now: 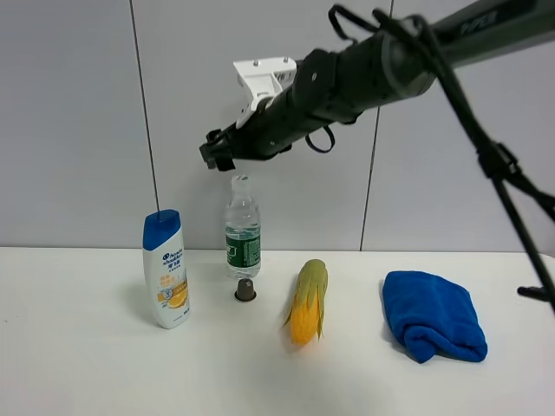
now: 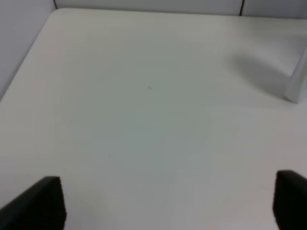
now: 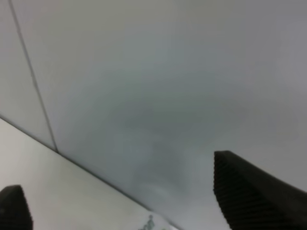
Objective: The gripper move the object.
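The clear water bottle (image 1: 244, 230) with a white cap and green label stands upright at the back of the white table (image 1: 78, 364). My right gripper (image 1: 215, 154), black jaws on a thick black arm with a white bracket, hangs in the air just above and slightly left of the bottle's cap, not touching it. In the right wrist view the right gripper (image 3: 127, 187) is open and empty, facing the grey wall. My left gripper (image 2: 168, 201) is open and empty over bare table; it does not show in the exterior high view.
A white shampoo bottle with a blue cap (image 1: 166, 269) stands left of the water bottle. A small brown capsule (image 1: 246, 290) sits just in front of it. A corn cob (image 1: 309, 299) and a folded blue towel (image 1: 434, 314) lie to the right.
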`<action>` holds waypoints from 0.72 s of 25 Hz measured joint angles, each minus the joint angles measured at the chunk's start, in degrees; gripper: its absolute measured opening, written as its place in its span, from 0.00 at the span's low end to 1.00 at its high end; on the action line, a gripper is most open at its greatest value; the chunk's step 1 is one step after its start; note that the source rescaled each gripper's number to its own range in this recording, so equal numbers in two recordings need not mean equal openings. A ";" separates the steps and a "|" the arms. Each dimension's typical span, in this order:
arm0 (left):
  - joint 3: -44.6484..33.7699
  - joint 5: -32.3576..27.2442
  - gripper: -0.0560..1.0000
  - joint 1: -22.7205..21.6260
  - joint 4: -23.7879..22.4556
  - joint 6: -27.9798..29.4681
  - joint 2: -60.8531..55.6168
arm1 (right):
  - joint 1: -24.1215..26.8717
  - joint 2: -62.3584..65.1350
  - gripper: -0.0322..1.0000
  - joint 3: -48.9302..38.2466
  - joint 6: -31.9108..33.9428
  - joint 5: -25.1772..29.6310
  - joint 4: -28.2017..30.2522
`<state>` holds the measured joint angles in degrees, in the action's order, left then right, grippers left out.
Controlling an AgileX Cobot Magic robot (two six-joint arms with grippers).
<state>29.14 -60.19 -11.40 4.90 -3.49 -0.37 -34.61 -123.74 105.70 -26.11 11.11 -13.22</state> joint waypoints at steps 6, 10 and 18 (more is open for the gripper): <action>0.00 0.00 1.00 0.00 0.00 0.00 0.00 | 0.00 12.29 0.52 0.00 0.00 10.43 4.32; 0.00 0.00 1.00 0.00 0.00 0.00 0.00 | 0.00 21.21 0.52 0.00 0.36 21.90 9.53; 0.00 0.00 1.00 0.00 0.00 0.00 0.00 | 4.92 34.68 0.52 -4.14 6.22 43.48 16.91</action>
<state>29.14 -60.19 -11.40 4.90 -3.49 -0.37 -29.69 -89.06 101.56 -19.89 54.59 3.69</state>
